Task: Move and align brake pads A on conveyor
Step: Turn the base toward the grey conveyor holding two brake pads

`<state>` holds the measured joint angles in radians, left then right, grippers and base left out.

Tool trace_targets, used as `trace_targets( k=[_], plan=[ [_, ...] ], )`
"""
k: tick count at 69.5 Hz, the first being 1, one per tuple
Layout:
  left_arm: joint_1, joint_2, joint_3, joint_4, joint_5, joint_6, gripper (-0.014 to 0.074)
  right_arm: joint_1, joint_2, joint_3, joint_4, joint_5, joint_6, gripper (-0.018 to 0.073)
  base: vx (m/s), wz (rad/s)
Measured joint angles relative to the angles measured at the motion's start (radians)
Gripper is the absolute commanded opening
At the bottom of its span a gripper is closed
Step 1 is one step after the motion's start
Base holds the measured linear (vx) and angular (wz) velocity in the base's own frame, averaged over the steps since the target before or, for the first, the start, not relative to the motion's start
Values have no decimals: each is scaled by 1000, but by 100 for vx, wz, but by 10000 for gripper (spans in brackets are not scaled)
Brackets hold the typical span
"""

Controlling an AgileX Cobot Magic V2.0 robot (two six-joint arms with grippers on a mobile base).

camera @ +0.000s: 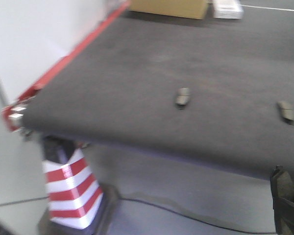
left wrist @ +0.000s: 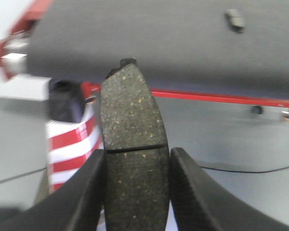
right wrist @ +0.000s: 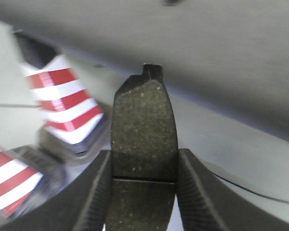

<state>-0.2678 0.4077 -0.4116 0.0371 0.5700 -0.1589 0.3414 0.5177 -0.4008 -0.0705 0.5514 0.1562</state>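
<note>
While both arms hung off the near edge of the conveyor point(camera: 137, 98), I saw the left gripper point(left wrist: 135, 187) clamped on a brake pad point(left wrist: 132, 144), its fingers pressed against the pad's two long sides, groove just above them. My right gripper point(right wrist: 143, 192) gripped a second pad point(right wrist: 144, 139) the same way. Two more pads lay flat on the belt, well apart: one near the middle point(camera: 183, 97), one towards the right point(camera: 286, 111). A red-and-white striped cone point(camera: 71, 188) stood on the floor below the belt's corner.
</note>
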Motion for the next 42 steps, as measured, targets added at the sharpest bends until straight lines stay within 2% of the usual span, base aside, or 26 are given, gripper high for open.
trace_targets(
  k=[22,42],
  plan=[
    [0,0,0,0,0,0,209,0,0,0,0,2,0,99,20,-62],
    [0,0,0,0,0,0,209,0,0,0,0,5,0,99,20,-41]
  ],
)
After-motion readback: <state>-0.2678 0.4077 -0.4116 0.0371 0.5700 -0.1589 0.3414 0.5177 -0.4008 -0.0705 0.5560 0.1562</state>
